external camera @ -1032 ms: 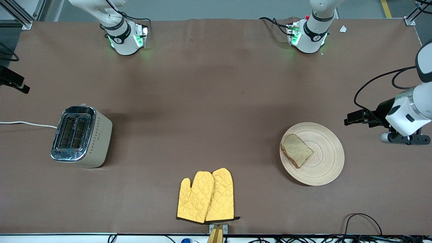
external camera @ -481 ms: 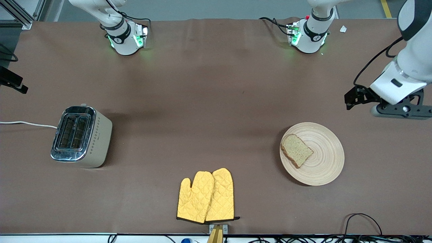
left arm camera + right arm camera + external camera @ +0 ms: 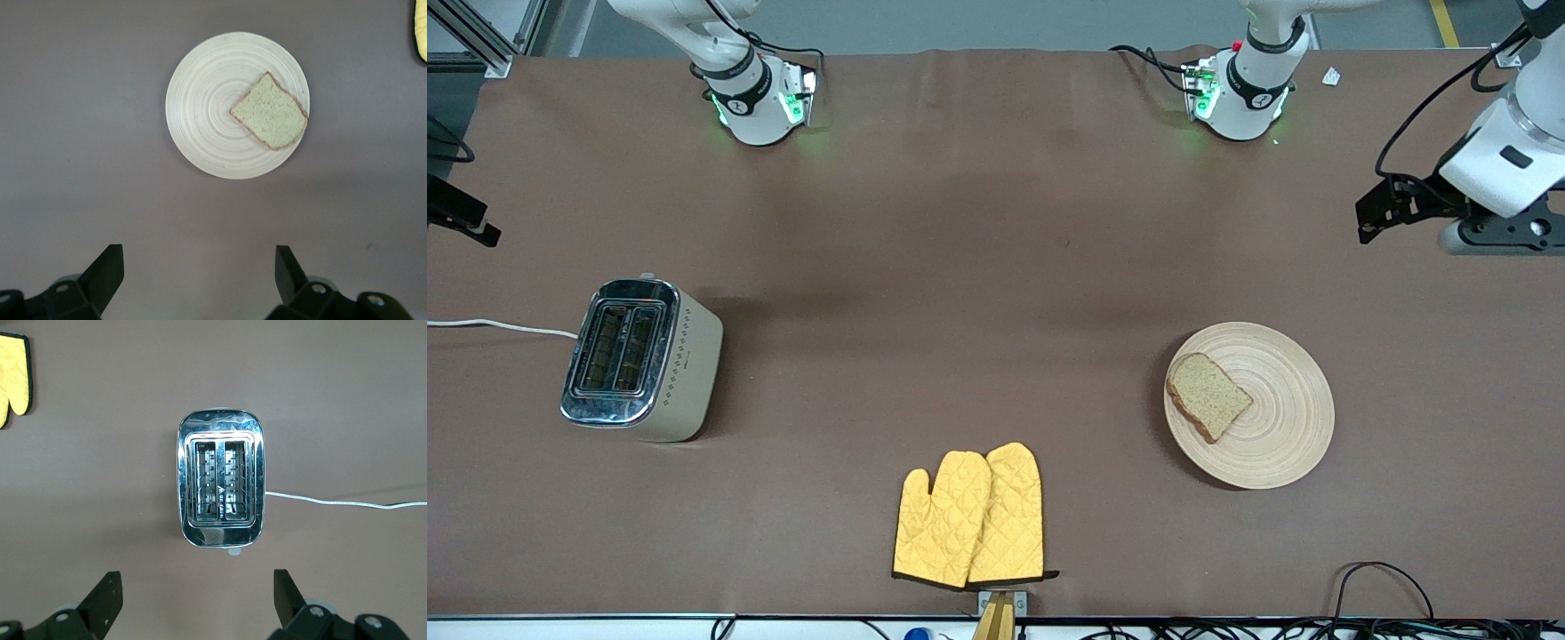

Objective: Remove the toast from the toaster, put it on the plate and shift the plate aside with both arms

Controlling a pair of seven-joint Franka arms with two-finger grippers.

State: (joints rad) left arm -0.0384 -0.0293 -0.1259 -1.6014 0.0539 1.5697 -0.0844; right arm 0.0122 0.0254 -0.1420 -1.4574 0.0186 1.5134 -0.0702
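Observation:
The toast [image 3: 1208,396] lies flat on the beige ringed plate [image 3: 1280,427], on its side toward the right arm's end. Both sit toward the left arm's end of the table. My left gripper [image 3: 1374,218] is up in the air over bare table beside the plate, open and empty. In the left wrist view its gripper [image 3: 199,273] is spread wide, well apart from the plate [image 3: 207,120] and toast [image 3: 270,111]. My right gripper [image 3: 197,597] is open and empty over bare table beside the toaster. In the front view it shows only as a black part [image 3: 467,218] at the edge.
A silver two-slot toaster [image 3: 640,356] stands toward the right arm's end, both slots empty in the right wrist view [image 3: 221,487], its white cord [image 3: 498,327] running off the table. Two yellow quilted oven mitts [image 3: 969,516] lie at the table edge nearest the front camera.
The left gripper has pulled away from the plate toward the side of the table where the bases stand. Toast, plate, toaster and mitts have not moved.

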